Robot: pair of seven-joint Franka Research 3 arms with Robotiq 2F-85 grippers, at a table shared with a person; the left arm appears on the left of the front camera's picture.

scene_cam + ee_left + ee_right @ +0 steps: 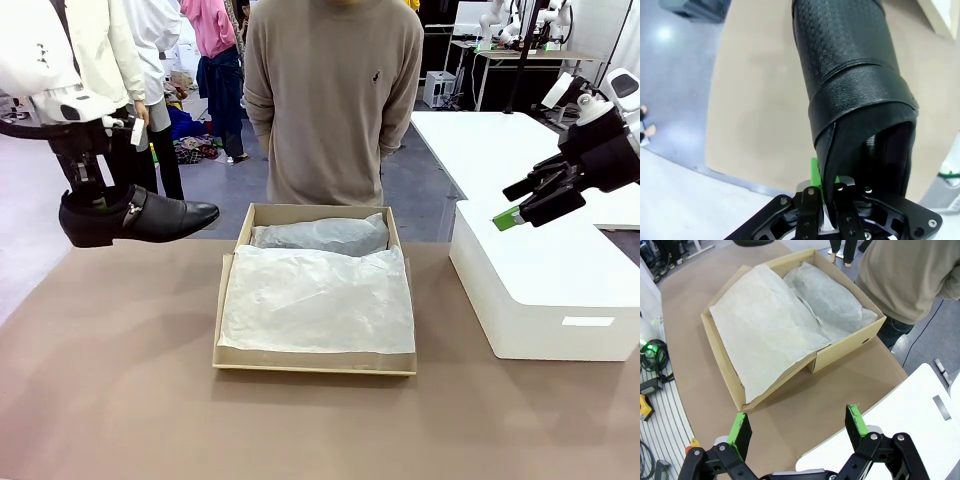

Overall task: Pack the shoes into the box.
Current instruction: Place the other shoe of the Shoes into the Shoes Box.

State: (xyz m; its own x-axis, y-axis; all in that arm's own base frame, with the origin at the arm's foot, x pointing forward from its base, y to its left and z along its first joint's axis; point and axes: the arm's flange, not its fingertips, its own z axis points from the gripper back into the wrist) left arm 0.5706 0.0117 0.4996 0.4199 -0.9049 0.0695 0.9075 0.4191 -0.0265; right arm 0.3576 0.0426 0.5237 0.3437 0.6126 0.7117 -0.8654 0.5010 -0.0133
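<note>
Left claw (97, 192) (827, 186): closed on the shoe (150, 218) (855, 90). You see the fingers clamp the rear collar, one green pad (814, 175) outside the leather and the other finger inside the opening. The shoe hangs directly below this claw, roughly level and clear of the table (110, 380). Its pointed toe extends away from the claw toward the box (315, 361). The box sits lower than this claw and off to its inner side, apart from the toe.

Right claw (512, 203) (797, 427): open and holding nothing, with the green pads spread wide. Below it lies the white block (540, 290). In its wrist view, the box wall (845, 352) lies ahead of the fingertips, past a strip of bare table.

Box contents: white tissue paper (315, 300) covers the section nearer the claws. A tissue-wrapped bundle (320, 237) fills the far section. You cannot tell what the bundle holds.

A person (335, 100) stands beyond the box, at the table's far edge.
</note>
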